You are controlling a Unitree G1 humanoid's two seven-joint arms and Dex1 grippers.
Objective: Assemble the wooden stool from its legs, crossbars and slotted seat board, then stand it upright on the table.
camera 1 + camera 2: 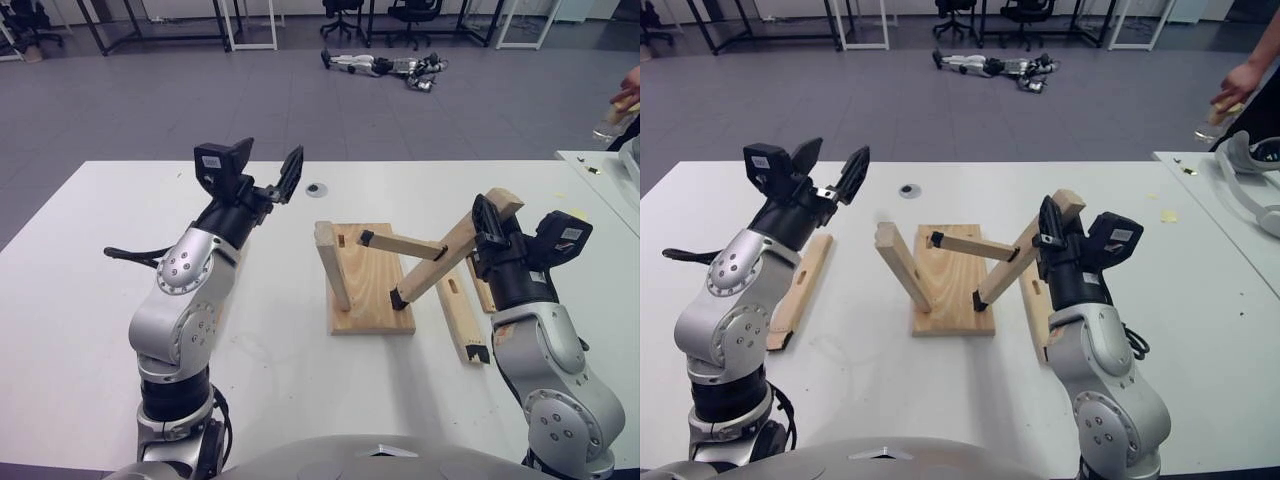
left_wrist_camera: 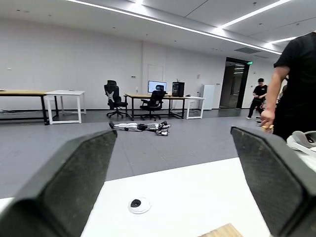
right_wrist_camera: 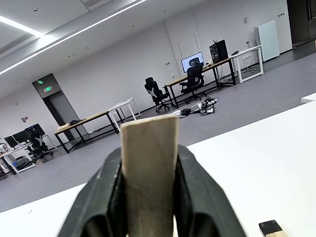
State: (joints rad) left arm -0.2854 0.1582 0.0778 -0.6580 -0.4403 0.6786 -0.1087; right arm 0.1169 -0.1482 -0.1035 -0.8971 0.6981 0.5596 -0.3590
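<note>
The slotted seat board [image 1: 372,300] lies flat at the table's middle. One wooden leg [image 1: 332,264] stands tilted at its left edge. My right gripper [image 1: 487,232] is shut on a second leg [image 1: 447,254], which slants down so its black-capped foot rests on the board. A crossbar [image 1: 402,245] juts from that leg toward the standing one. In the right wrist view the fingers [image 3: 103,197] clamp the leg's end [image 3: 148,168]. Another leg [image 1: 462,318] lies right of the board, and one more [image 1: 800,285] lies beneath my left arm. My left gripper [image 1: 265,172] is raised and open, holding nothing.
A small round disc [image 1: 317,189] is set in the table behind the board. A second table [image 1: 1230,190] with white gear stands at the right, with a person's hand [image 1: 1230,95] above it. Bare tabletop lies in front of the board.
</note>
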